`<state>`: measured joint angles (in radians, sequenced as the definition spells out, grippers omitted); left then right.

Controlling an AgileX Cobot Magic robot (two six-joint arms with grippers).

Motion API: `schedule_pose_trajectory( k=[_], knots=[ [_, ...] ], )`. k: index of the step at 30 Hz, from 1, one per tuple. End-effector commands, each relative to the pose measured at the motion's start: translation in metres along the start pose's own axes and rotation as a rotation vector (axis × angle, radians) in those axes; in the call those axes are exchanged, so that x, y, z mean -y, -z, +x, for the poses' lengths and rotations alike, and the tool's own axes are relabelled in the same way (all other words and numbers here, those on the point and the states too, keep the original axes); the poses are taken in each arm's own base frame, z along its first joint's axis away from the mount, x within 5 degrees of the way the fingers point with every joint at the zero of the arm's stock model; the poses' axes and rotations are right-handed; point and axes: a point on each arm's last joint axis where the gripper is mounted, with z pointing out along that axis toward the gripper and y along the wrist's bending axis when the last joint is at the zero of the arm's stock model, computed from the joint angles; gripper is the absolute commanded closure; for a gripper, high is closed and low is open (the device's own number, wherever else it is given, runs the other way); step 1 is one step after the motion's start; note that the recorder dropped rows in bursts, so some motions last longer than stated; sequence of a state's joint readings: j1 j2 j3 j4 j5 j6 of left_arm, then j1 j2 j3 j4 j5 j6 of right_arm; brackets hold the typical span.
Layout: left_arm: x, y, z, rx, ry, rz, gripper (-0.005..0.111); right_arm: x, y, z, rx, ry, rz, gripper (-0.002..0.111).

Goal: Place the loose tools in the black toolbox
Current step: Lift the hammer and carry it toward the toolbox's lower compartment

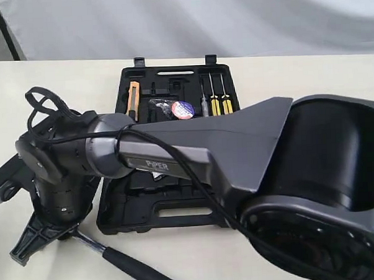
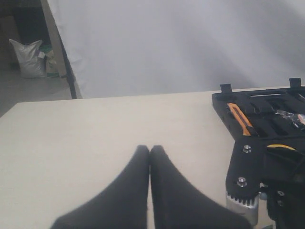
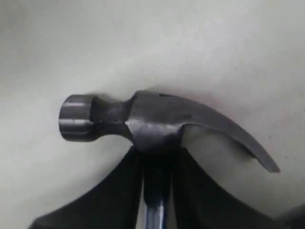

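Note:
The claw hammer (image 3: 157, 119) lies on the pale table, and my right gripper (image 3: 157, 153) is shut on its chrome shaft just under the head. In the exterior view that gripper (image 1: 57, 229) is at the lower left. It hides the hammer's head, while the black rubber handle (image 1: 134, 270) sticks out toward the front edge. The black toolbox (image 1: 111, 219) lies open in the middle, with the small tape roll (image 1: 182, 109) in its far half. My left gripper (image 2: 149, 149) is shut on nothing above bare table, left of the toolbox (image 2: 223, 102). The wrench is out of view.
An orange utility knife (image 1: 133, 97) and yellow-handled screwdrivers (image 1: 219, 102) sit in the far half of the toolbox. The right arm's long grey link (image 1: 224, 144) crosses over the near half. The right gripper's body (image 2: 259, 176) is close beside my left gripper.

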<state>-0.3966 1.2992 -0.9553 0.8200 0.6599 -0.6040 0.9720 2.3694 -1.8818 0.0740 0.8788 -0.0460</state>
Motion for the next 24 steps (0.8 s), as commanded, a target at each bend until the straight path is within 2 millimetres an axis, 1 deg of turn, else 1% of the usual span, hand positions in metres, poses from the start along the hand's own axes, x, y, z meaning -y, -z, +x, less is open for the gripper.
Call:
schedule_pose_trajectory(
  k=[1, 2, 3, 4, 5, 6, 7, 8, 9, 10, 11, 12, 13, 14, 17, 20, 23, 24],
  knots=[
    [0.0, 0.001, 0.002, 0.007, 0.022, 0.014, 0.105, -0.001, 0.039, 0.002, -0.062, 0.002, -0.01, 0.108],
    [0.0, 0.001, 0.002, 0.007, 0.022, 0.014, 0.105, -0.001, 0.046, 0.003, -0.07, 0.006, -0.01, 0.108],
    [0.0, 0.001, 0.002, 0.007, 0.022, 0.014, 0.105, -0.001, 0.06, 0.005, -0.092, 0.013, -0.003, 0.108],
    [0.0, 0.001, 0.002, 0.007, 0.022, 0.014, 0.105, -0.001, 0.066, 0.006, -0.105, 0.018, 0.003, 0.108],
    [0.0, 0.001, 0.002, 0.007, 0.022, 0.014, 0.105, 0.002, 0.079, 0.009, -0.128, 0.039, 0.042, 0.108],
    [0.0, 0.001, 0.002, 0.007, 0.022, 0.014, 0.105, 0.003, 0.084, 0.01, -0.137, 0.048, 0.061, 0.108],
    [0.0, 0.001, 0.002, 0.007, 0.022, 0.014, 0.105, 0.008, 0.097, 0.011, -0.14, 0.064, 0.103, 0.108],
    [0.0, 0.001, 0.002, 0.007, 0.022, 0.014, 0.105, 0.012, 0.109, 0.01, -0.116, 0.061, 0.113, 0.108],
    [0.0, 0.001, 0.002, 0.007, 0.022, 0.014, 0.105, 0.016, 0.115, 0.01, -0.104, 0.066, 0.115, 0.108],
    [0.0, 0.001, 0.002, 0.007, 0.022, 0.014, 0.105, 0.029, 0.125, 0.01, -0.088, 0.074, 0.126, 0.108],
    [0.0, 0.001, 0.002, 0.007, 0.022, 0.014, 0.105, 0.038, 0.13, 0.011, -0.082, 0.089, 0.131, 0.108],
    [0.0, 0.001, 0.002, 0.007, 0.022, 0.014, 0.105, 0.056, 0.132, 0.013, -0.083, 0.075, 0.142, 0.108],
    [0.0, 0.001, 0.002, 0.007, 0.022, 0.014, 0.105, 0.068, 0.134, 0.014, -0.084, 0.053, 0.149, 0.108],
    [0.0, 0.001, 0.002, 0.007, 0.022, 0.014, 0.105, 0.088, 0.13, 0.018, -0.096, 0.02, 0.151, 0.108],
    [0.0, 0.001, 0.002, 0.007, 0.022, 0.014, 0.105, 0.111, 0.121, 0.023, -0.125, -0.001, 0.156, 0.108],
    [0.0, 0.001, 0.002, 0.007, 0.022, 0.014, 0.105, 0.123, 0.106, 0.027, -0.16, -0.005, 0.148, 0.108],
    [0.0, 0.001, 0.002, 0.007, 0.022, 0.014, 0.105, 0.126, 0.089, 0.03, -0.197, 0.019, 0.134, 0.108],
    [0.0, 0.001, 0.002, 0.007, 0.022, 0.014, 0.105, 0.124, 0.084, 0.03, -0.207, 0.022, 0.128, 0.108]
  ],
)
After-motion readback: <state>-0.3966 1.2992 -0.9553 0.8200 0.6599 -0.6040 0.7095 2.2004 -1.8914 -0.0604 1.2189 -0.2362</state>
